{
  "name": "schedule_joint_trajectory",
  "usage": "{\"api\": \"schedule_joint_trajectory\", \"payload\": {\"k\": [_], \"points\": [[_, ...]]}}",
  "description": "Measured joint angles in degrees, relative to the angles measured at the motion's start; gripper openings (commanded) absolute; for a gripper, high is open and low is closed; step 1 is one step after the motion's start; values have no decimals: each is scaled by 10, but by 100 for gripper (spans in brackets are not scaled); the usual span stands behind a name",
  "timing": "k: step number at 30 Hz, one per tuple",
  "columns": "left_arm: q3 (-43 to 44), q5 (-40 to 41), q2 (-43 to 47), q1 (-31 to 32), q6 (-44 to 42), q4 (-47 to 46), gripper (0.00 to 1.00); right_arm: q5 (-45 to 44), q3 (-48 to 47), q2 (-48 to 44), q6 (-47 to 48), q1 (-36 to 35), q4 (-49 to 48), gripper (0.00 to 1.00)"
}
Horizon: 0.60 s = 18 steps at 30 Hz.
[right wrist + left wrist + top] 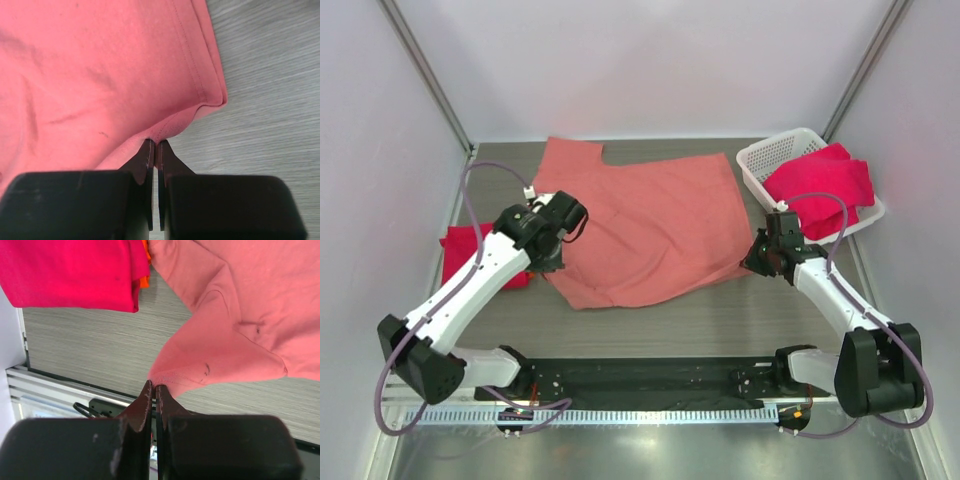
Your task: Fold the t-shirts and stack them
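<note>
grey surface [650,330], salmon-pink t-shirt [650,225] spread across the middle. left tool [153,389] and right tool [154,144] are both clamped on its edges. soft floppy cloth, so i'd hold hems or corners.

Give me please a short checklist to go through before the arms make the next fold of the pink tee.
1. Grip of the left gripper on the pink tee: ok, shut on its edge.
2. Grip of the right gripper on the hem: ok, shut on it.
3. Only one layer in each grip: cannot tell.
4. Cloth smooth between the grips: not ok, some creases show.
5. The folded red tee apart from the pink tee: cannot tell, the left arm hides the gap.
6. The other red tee inside the basket: ok.
</note>
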State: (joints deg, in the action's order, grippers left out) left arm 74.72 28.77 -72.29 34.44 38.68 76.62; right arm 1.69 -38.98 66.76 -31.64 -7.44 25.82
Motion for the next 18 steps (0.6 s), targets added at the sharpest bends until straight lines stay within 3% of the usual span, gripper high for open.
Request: {"api": "schedule_joint_trajectory", "payload": {"k": [4,10,18], "points": [[9,-1,-38,0,-19,3,1,-19,-31,30,1,0,0,1],[89,8,-85,-5,-46,4,1,-32,-93,76,2,0,-1,1],[174,22,-163,-52,-82,5,1,-43,-160,154,1,0,-5,1]]}}
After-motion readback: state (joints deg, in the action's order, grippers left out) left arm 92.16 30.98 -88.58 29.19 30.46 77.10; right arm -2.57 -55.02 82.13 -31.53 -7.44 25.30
